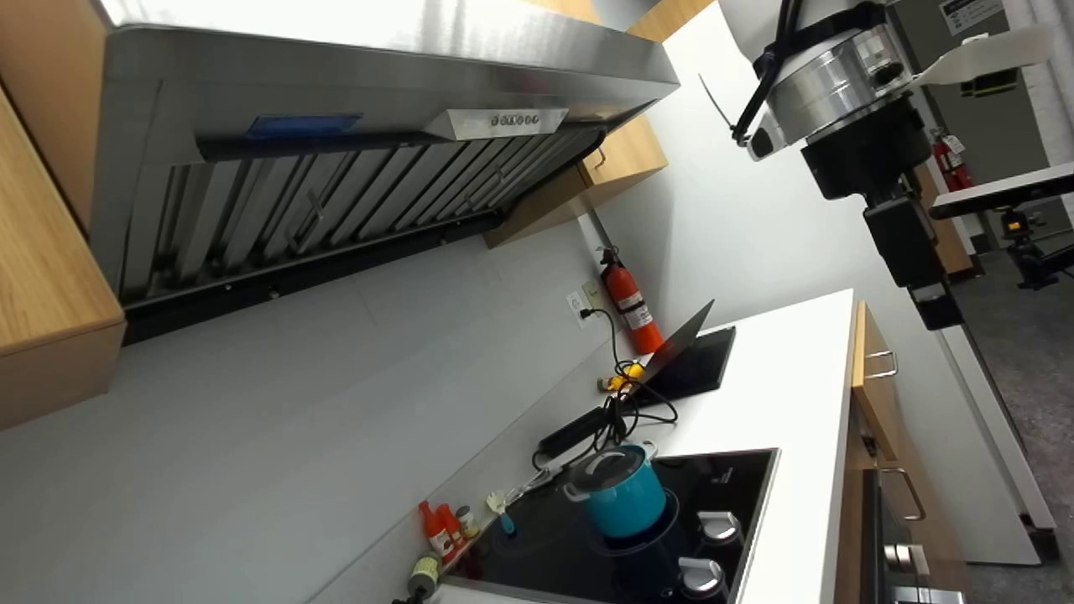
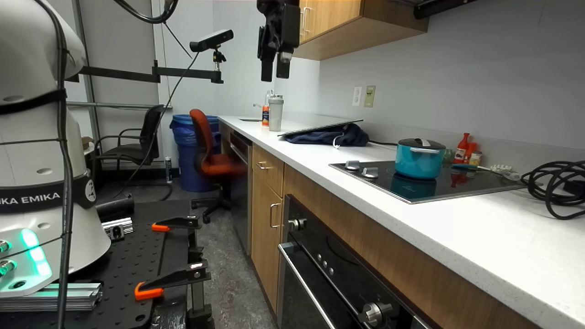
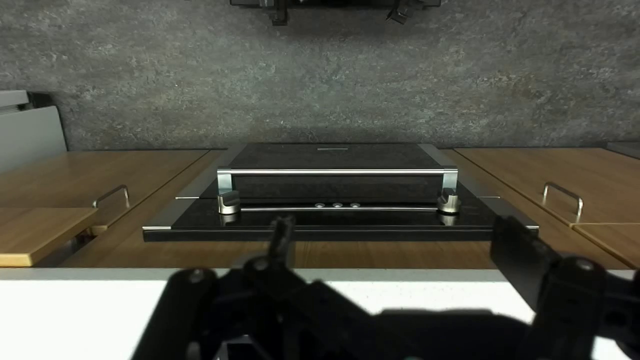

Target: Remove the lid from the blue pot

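And there it is, the teal-blue pot (image 1: 631, 505), upright on the black glass cooktop (image 1: 537, 554) let into the white desk (image 2: 484, 228), near the control knobs (image 1: 701, 576). Lid (image 1: 610, 471) on, sitting level as far as I can tell. The tool (image 2: 274, 75) hangs high, well apart from the pot, its fingers (image 3: 517, 260) spread wide with nothing between them; the wrist view catches the oven (image 3: 337, 186) and the floor (image 3: 320, 90), no pot at all.

So how will this lid handle? Dark and shiny: I'd call it stiff, fairly light, slick around the rim, and fragile if it's glass, which I can't confirm. Go for the arched grip (image 2: 426, 143) on top, from above, one finger each side, then straight up. Pull sideways and the pot could skate on that smooth cooktop.

Now the lie of it. A squat drum, axis vertical, no real long side to the body. Direction comes from the side handles (image 1: 574, 492), opposite each other, their line running roughly along the desk by my reading. The arched grip seems to follow suit, though it's too small to be sure; if so, pinch across that line.
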